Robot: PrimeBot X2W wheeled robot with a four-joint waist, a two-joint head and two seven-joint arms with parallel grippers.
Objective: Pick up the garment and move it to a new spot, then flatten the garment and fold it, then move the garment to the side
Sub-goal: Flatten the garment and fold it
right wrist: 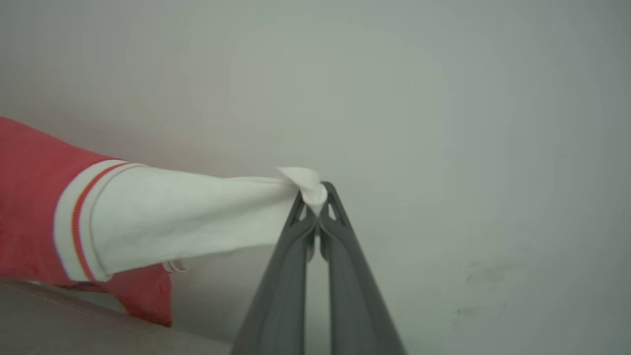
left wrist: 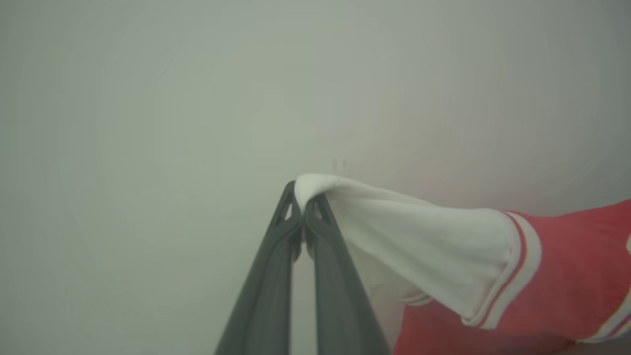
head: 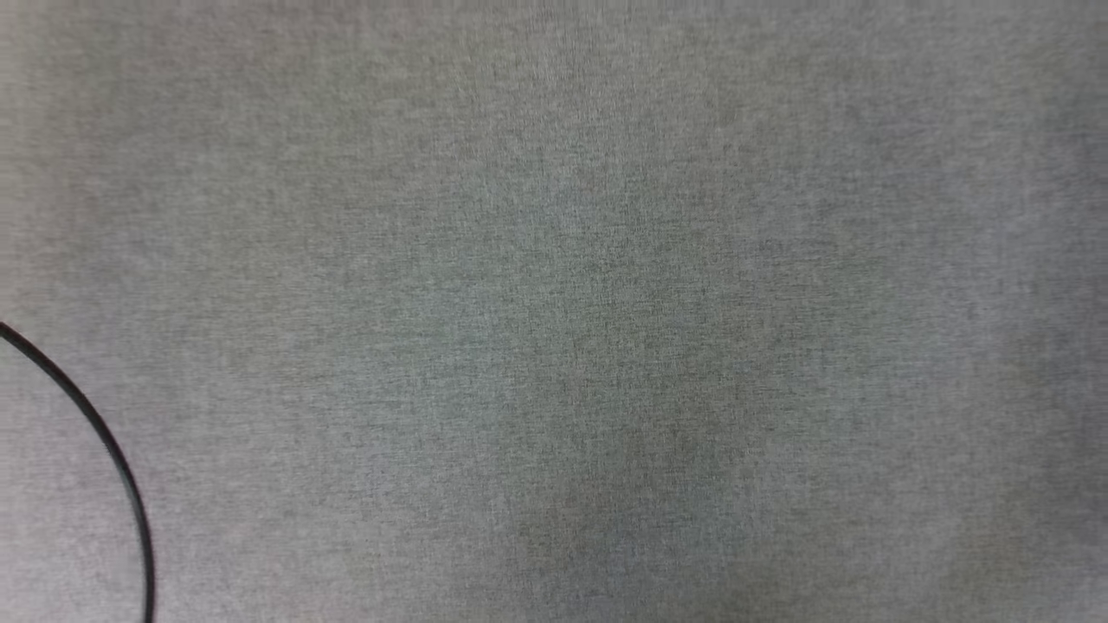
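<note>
— Grip check on the left gripper: what does it have?

— Its two dark fingers are pinched tight on the very tip of a white sleeve. The sleeve stretches away from the tips toward the right of the left wrist view. It ends in a red-and-white striped trim, then meets the red body of the garment.

— And the right gripper?

— It is also clenched, on the tip of the opposite sleeve. That sleeve runs off to the left of the right wrist view, again through a striped band into red cloth. So the garment is strung between the two grippers by its sleeves.

— Is the body hanging free or resting on something?

— I cannot tell. Behind it both wrist views are a pale blur, though the red hem comes down near a dull brownish edge at the lower left.

— And the head view?

— It shows a grey woven surface, with a thin black cable curving across its lower left corner.
</note>
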